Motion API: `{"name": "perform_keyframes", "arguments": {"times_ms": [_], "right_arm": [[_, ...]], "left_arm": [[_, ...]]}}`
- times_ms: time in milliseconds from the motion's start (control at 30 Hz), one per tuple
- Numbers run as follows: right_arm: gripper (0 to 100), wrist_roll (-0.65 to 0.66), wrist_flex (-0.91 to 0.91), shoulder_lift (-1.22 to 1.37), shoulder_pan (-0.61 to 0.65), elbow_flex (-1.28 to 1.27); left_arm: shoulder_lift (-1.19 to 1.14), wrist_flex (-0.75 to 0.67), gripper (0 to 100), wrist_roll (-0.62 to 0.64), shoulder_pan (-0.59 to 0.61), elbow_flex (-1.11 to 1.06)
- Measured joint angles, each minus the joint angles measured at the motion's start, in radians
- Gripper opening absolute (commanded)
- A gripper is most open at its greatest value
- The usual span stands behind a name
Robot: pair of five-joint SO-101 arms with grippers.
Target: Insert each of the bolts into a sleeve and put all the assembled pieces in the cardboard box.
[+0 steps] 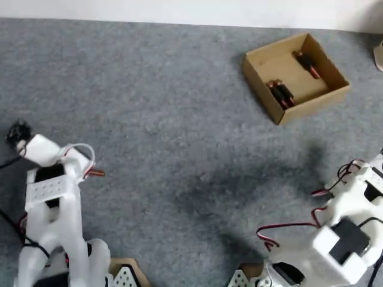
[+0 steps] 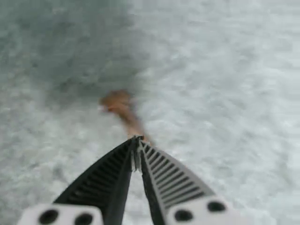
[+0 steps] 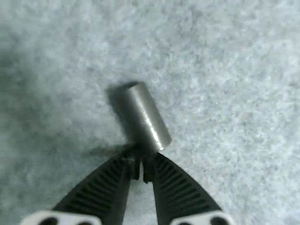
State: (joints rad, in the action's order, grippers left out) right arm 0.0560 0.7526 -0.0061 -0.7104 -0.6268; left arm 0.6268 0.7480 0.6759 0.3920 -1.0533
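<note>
An orange bolt (image 2: pixel 121 110) lies blurred on the grey carpet, just beyond my left gripper (image 2: pixel 137 143), which is shut; I cannot tell whether the tips touch its shaft. The bolt (image 1: pixel 97 173) also pokes out beside the left arm (image 1: pixel 51 191) in the high view. A grey metal sleeve (image 3: pixel 145 119) lies on the carpet with its near end at the tips of my right gripper (image 3: pixel 142 164), also shut, the narrow gap holding nothing. The cardboard box (image 1: pixel 263 89) sits at the back right with three assembled pieces (image 1: pixel 280 92) (image 1: pixel 306 63) inside.
Grey carpet covers the whole table, with open room between the arms and the box. The right arm (image 1: pixel 341 239) is folded at the front right corner, with red wires looping off it. A pale wall edge runs along the back.
</note>
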Motion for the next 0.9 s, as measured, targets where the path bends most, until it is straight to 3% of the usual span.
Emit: {"name": "perform_keyframes", "arguments": {"times_ms": [200,333,567,700,800,900], "right_arm": [[0.5,0.000,0.143,-0.235,0.114,-0.005],[0.5,-0.034,0.206,-0.370,0.201,-0.015],[0.5,-0.046,0.230,-0.505,0.253,-0.109],[0.5,-0.046,0.230,-0.546,0.253,-0.127],[0.5,-0.046,0.230,-0.565,0.253,-0.127],[0.5,-0.046,0.230,-0.571,0.253,-0.127]], "left_arm": [[0.262,0.204,1,-0.002,-0.170,0.126],[0.298,0.256,1,-0.002,-0.161,0.144],[0.164,0.256,1,-0.002,-0.015,0.144],[0.086,0.242,1,0.000,0.008,0.138],[0.025,0.163,2,0.000,0.012,0.087],[-0.025,0.063,11,0.009,0.011,0.029]]}}
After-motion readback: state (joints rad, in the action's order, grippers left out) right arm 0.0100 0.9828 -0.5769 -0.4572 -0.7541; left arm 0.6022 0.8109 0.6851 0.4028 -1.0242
